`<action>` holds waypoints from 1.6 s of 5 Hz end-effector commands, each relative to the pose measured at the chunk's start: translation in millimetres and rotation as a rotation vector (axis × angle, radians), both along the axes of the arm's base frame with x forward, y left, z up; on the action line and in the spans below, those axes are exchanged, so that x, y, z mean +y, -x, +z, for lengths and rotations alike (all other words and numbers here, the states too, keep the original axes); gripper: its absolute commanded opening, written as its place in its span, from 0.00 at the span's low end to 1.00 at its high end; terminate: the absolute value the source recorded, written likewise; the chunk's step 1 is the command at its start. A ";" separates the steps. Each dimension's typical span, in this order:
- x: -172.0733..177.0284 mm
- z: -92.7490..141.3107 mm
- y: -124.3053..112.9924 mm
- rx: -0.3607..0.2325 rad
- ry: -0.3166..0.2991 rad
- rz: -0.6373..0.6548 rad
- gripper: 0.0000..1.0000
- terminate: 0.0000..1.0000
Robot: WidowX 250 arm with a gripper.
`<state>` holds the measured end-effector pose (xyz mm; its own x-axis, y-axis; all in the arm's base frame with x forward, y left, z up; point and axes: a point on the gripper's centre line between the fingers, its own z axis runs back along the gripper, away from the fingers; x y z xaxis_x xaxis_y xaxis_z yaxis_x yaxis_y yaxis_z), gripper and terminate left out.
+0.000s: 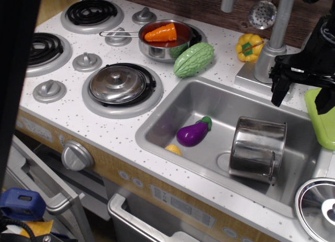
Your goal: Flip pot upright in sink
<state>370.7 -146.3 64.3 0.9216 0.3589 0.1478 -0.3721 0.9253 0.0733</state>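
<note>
One shiny cylindrical steel pot (257,149) lies tilted in the brushed-grey sink (220,103); black gripper (299,98) above, fingers spread, empty

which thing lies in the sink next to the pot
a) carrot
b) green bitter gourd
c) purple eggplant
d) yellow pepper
c: the purple eggplant lies on the floor of the sink, left of the pot resting on its side; the carrot sits in the saucepan on the stove, and the gourd and yellow pepper are on the countertop.
</note>
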 end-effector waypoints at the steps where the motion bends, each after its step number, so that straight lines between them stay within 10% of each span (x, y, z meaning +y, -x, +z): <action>1: 0.0 0.0 0.0 0.000 0.000 0.000 1.00 0.00; 8: 13.5 -45.8 17.9 0.030 -0.262 -0.143 1.00 0.00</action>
